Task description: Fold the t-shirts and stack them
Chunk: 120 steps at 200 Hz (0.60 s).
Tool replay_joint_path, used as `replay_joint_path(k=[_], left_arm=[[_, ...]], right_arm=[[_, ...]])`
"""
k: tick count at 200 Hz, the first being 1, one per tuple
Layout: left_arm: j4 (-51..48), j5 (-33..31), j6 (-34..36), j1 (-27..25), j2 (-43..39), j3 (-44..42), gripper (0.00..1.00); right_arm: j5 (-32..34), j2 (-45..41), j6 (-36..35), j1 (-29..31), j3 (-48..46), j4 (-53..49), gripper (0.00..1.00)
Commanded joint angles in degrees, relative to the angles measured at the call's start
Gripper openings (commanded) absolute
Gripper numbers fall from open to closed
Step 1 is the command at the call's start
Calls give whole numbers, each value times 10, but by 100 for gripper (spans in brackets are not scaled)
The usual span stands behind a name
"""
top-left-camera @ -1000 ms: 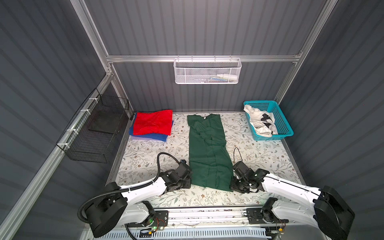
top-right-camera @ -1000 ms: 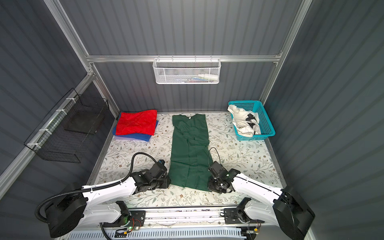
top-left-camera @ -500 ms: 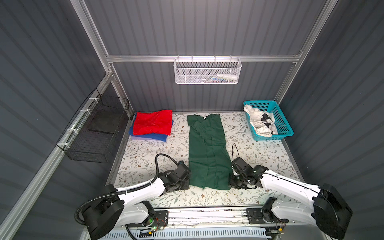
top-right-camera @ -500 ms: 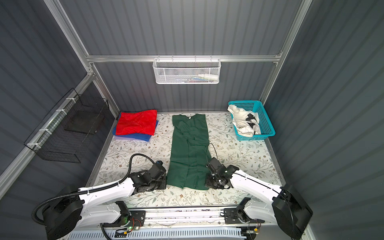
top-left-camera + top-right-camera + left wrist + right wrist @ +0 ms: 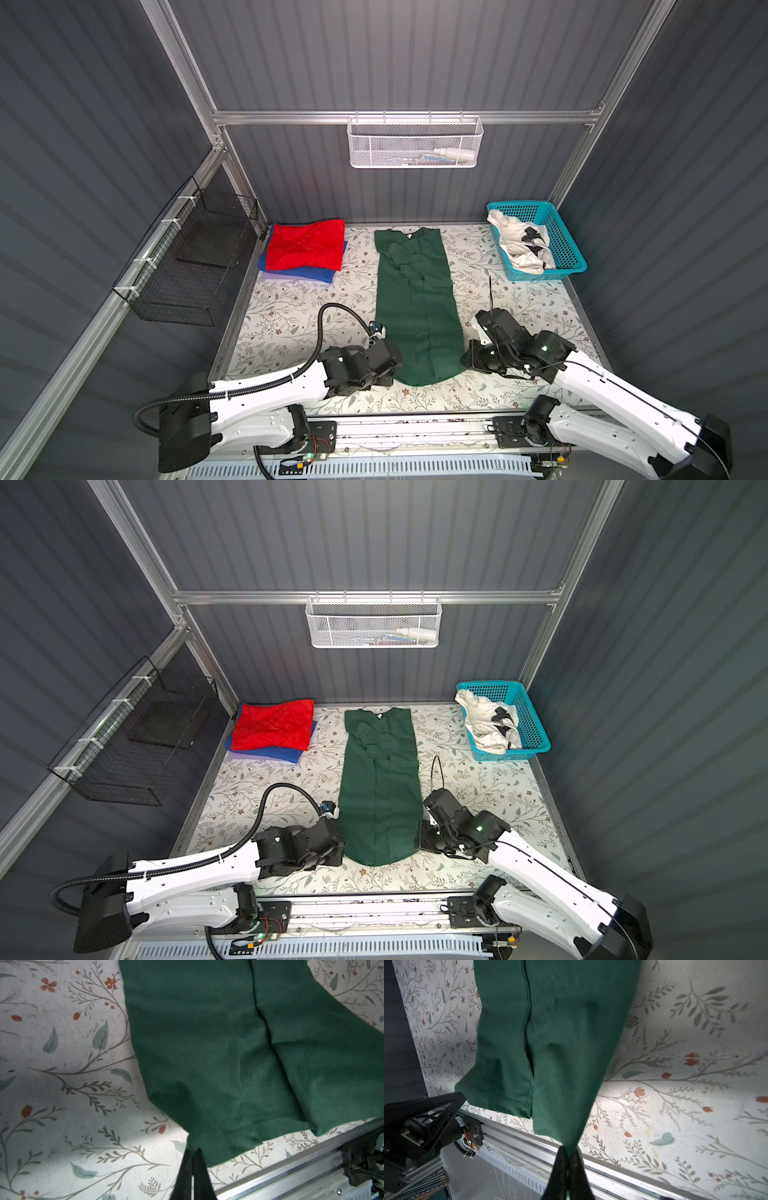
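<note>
The dark green t-shirt [image 5: 415,307] [image 5: 380,787] lies in mid-table as a long strip folded lengthwise, collar toward the back wall. My left gripper [image 5: 394,366] [image 5: 193,1150] is shut on its near left hem corner. My right gripper [image 5: 466,360] [image 5: 569,1151] is shut on the near right corner. Both corners are lifted a little and the hem sags between them. A folded red t-shirt [image 5: 305,245] rests on a folded blue t-shirt [image 5: 309,275] at the back left. A crumpled white t-shirt [image 5: 519,245] with black marks lies in the turquoise basket [image 5: 575,266].
A white wire basket [image 5: 415,143] hangs on the back rail. A black wire basket [image 5: 195,266] hangs on the left wall. An aluminium rail [image 5: 415,424] runs along the table's front edge, just in front of both grippers. The left arm's body [image 5: 421,1118] shows in the right wrist view.
Both grippers have shut on the green t-shirt's near corners. The hem has come up slightly off the table and now hangs rounded between them.
</note>
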Motion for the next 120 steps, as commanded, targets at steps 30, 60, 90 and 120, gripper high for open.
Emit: replay_joint_path(k=[30, 60, 90, 120], left_arm=[[-53, -85, -100, -99, 55, 66, 0], [-147, -141, -148, -135, 84, 118, 0], [-115, -149, -150, -137, 36, 94, 0], [-119, -169, -150, -137, 9, 95, 0]], right_arm=[[-12, -19, -13, 3, 26, -73, 0], [-12, -43, -5, 3, 26, -81, 0], [-10, -66, 5, 3, 22, -94, 0], [-13, -75, 6, 3, 18, -82, 0]])
